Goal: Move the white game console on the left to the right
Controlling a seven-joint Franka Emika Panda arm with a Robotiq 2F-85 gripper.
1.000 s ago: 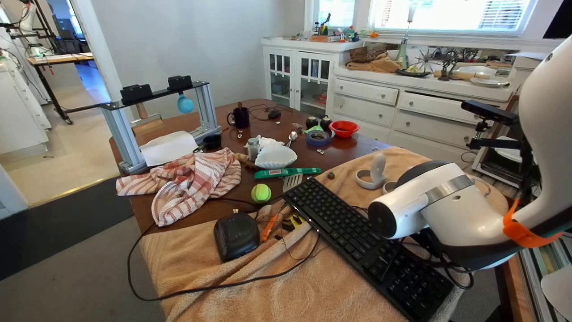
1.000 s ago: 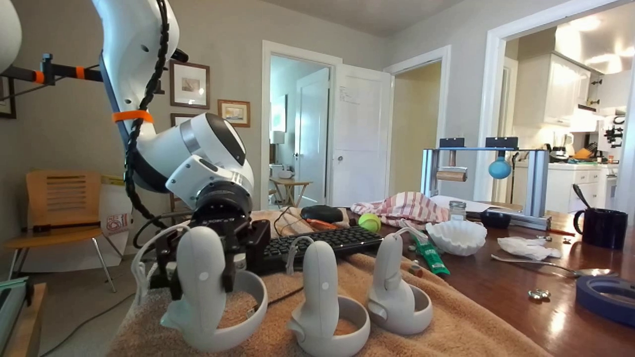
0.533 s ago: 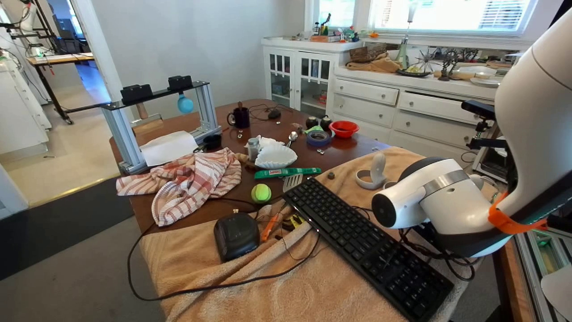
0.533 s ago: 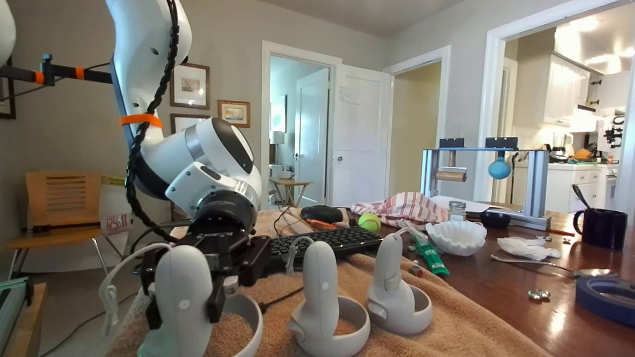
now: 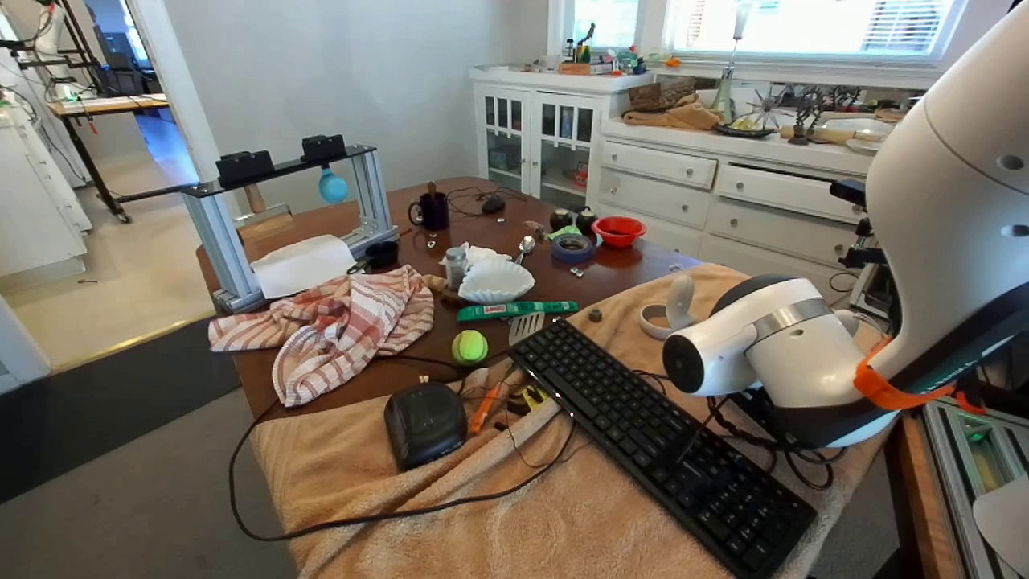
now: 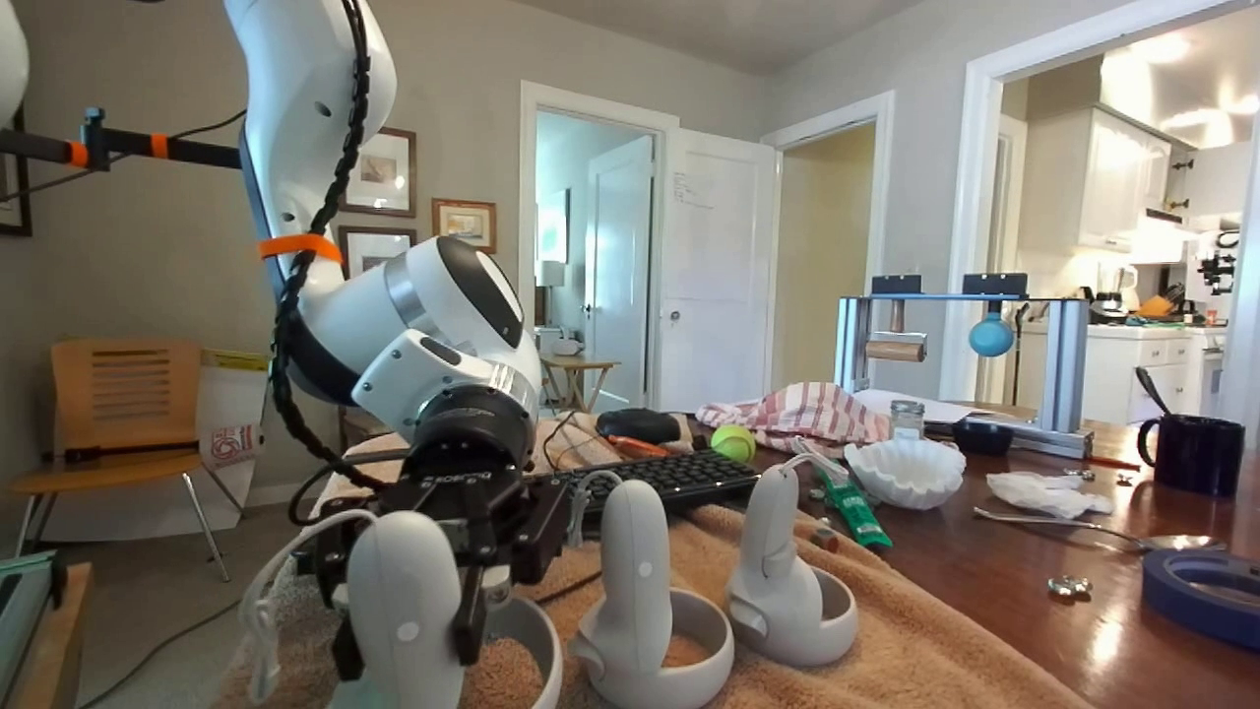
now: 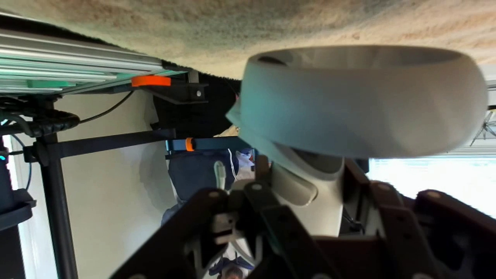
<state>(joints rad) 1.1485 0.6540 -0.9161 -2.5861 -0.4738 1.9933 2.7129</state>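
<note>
We see the fingers closed around the handle of a white ring-looped VR controller. In an exterior view it is the leftmost of three, near a matching second controller, with a third controller further right. Whether it touches the tan towel on the worktop (its base is cropped there) we cannot tell.
</note>
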